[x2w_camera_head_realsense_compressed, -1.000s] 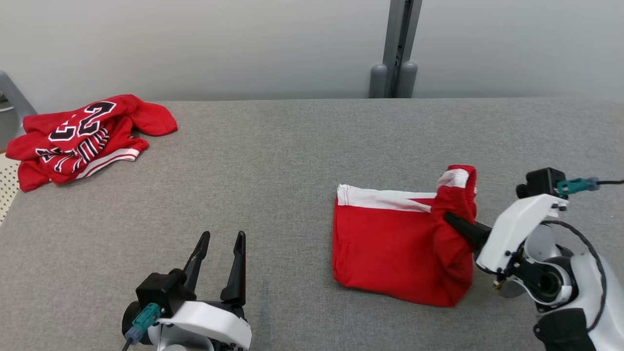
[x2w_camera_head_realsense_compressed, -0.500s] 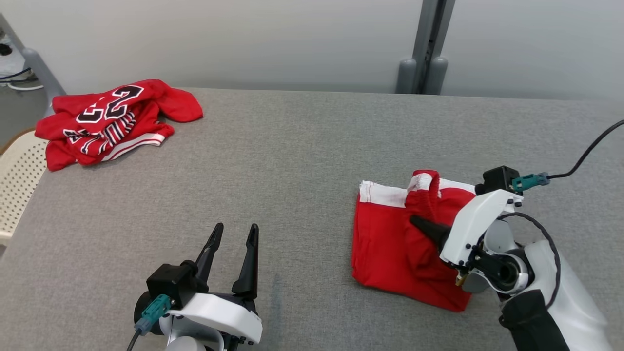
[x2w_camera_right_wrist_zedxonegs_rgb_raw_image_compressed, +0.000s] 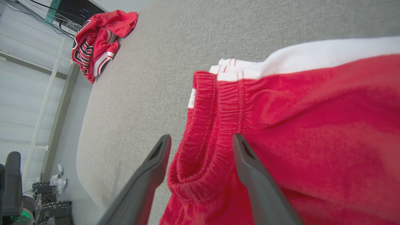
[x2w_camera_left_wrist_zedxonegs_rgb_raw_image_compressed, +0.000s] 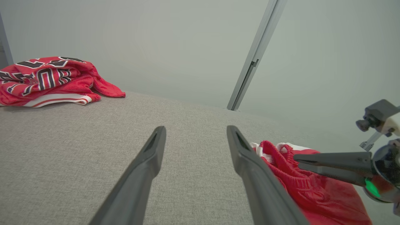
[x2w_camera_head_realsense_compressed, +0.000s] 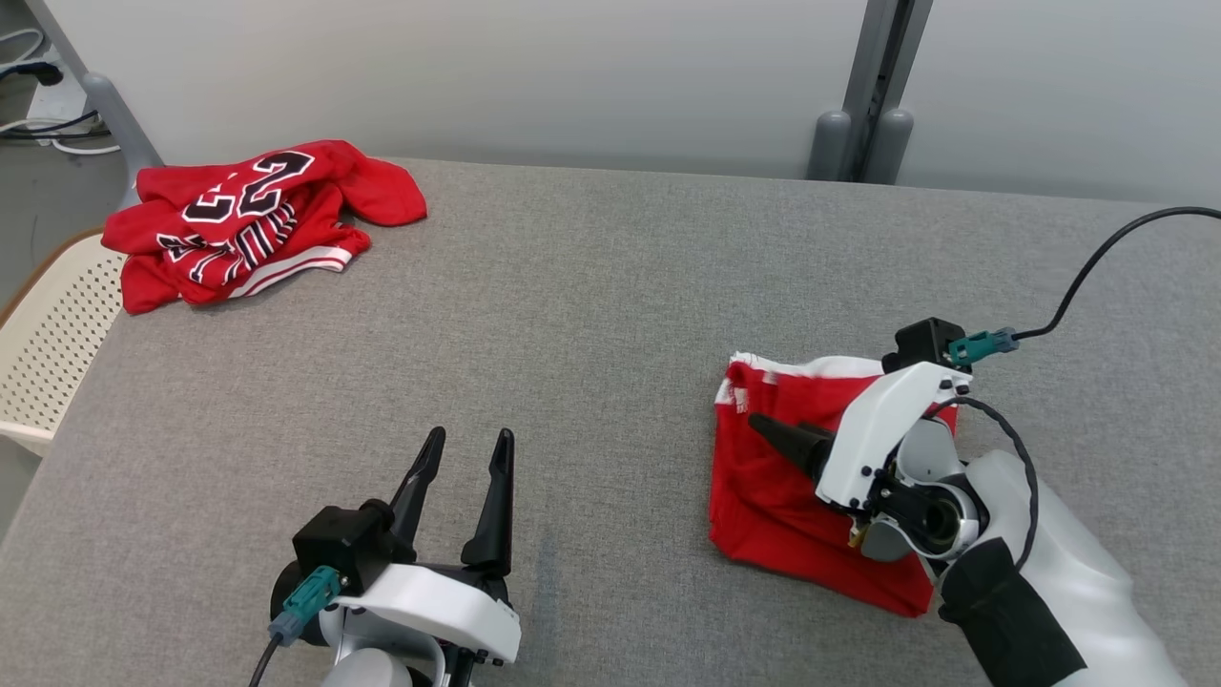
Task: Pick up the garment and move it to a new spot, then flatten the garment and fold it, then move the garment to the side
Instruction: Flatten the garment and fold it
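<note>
The garment (x2w_camera_head_realsense_compressed: 763,477) is a pair of red shorts with a white band, lying folded on the grey table (x2w_camera_head_realsense_compressed: 591,286) at the right. My right gripper (x2w_camera_head_realsense_compressed: 758,425) hovers over it pointing left. In the right wrist view the right gripper (x2w_camera_right_wrist_zedxonegs_rgb_raw_image_compressed: 200,137) stands open, with the bunched elastic waistband of the garment (x2w_camera_right_wrist_zedxonegs_rgb_raw_image_compressed: 312,125) lying loose between its fingers. The left wrist view shows the garment (x2w_camera_left_wrist_zedxonegs_rgb_raw_image_compressed: 312,193) with the right gripper (x2w_camera_left_wrist_zedxonegs_rgb_raw_image_compressed: 295,159) on top of it. My left gripper (x2w_camera_head_realsense_compressed: 470,437) is open near the front edge, well left of the shorts, its fingers (x2w_camera_left_wrist_zedxonegs_rgb_raw_image_compressed: 147,162) holding nothing.
A crumpled red jersey (x2w_camera_head_realsense_compressed: 248,224) with black and white numbers lies at the table's far left corner. A cream perforated chair (x2w_camera_head_realsense_compressed: 48,334) stands off the left edge. A grey post (x2w_camera_head_realsense_compressed: 873,95) rises behind the table.
My right gripper carried the waistband edge leftward over the shorts, then opened and let it go. The head camera has shifted, so the whole scene sits further right. The left gripper stays open.
</note>
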Motion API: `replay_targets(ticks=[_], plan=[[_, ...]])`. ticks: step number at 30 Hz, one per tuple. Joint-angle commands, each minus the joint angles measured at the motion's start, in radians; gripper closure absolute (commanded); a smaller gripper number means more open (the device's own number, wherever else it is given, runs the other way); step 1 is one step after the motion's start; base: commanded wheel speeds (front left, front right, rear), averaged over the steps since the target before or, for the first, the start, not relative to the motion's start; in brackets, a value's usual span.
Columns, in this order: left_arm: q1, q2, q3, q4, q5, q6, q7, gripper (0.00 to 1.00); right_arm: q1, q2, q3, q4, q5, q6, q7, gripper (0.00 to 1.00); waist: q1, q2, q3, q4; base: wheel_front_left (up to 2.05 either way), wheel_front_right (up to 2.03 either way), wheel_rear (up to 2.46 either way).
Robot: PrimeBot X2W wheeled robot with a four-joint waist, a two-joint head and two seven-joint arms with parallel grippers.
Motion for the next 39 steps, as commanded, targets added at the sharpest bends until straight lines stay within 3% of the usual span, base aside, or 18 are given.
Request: replay_targets(ticks=[1, 11, 20, 29, 34, 39], plan=[[-0.016, 0.004, 0.002, 0.001, -0.002, 0.005, -0.002, 0.0, -0.014, -0.005, 0.012, 0.003, 0.014, 0.001, -0.013, 0.0, 0.0, 0.0, -0.001, 0.0, 0.0, 0.0, 0.0], [0.002, 0.004, 0.015, -0.007, 0.005, 0.008, -0.002, 0.0, -0.035, -0.005, 0.141, -0.058, 0.113, 0.001, -0.084, 0.0, 0.0, 0.0, -0.011, -0.022, 0.0, 0.0, 0.0], [0.014, 0.004, 0.036, -0.016, 0.023, 0.007, -0.002, 0.0, -0.055, -0.045, 0.148, -0.09, -0.105, 0.001, -0.356, 0.0, 0.0, 0.0, -0.03, -0.069, 0.0, 0.0, 0.0], [0.021, 0.004, 0.059, -0.026, 0.05, 0.003, -0.002, 0.0, 0.034, -0.093, -0.02, -0.124, -0.343, 0.001, -0.634, 0.0, 0.0, 0.0, -0.047, -0.126, 0.0, 0.0, 0.0], [0.025, 0.004, 0.065, -0.033, 0.057, 0.001, -0.002, 0.0, 0.111, -0.093, -0.153, -0.183, -0.455, 0.001, -0.686, 0.0, 0.0, 0.0, -0.048, -0.14, 0.0, 0.0, 0.0], [0.04, 0.004, 0.076, -0.044, 0.065, 0.001, -0.002, 0.0, 0.257, -0.049, -0.331, -0.342, -0.596, 0.001, -0.705, 0.0, 0.0, 0.0, -0.051, -0.147, 0.0, 0.0, 0.0]])
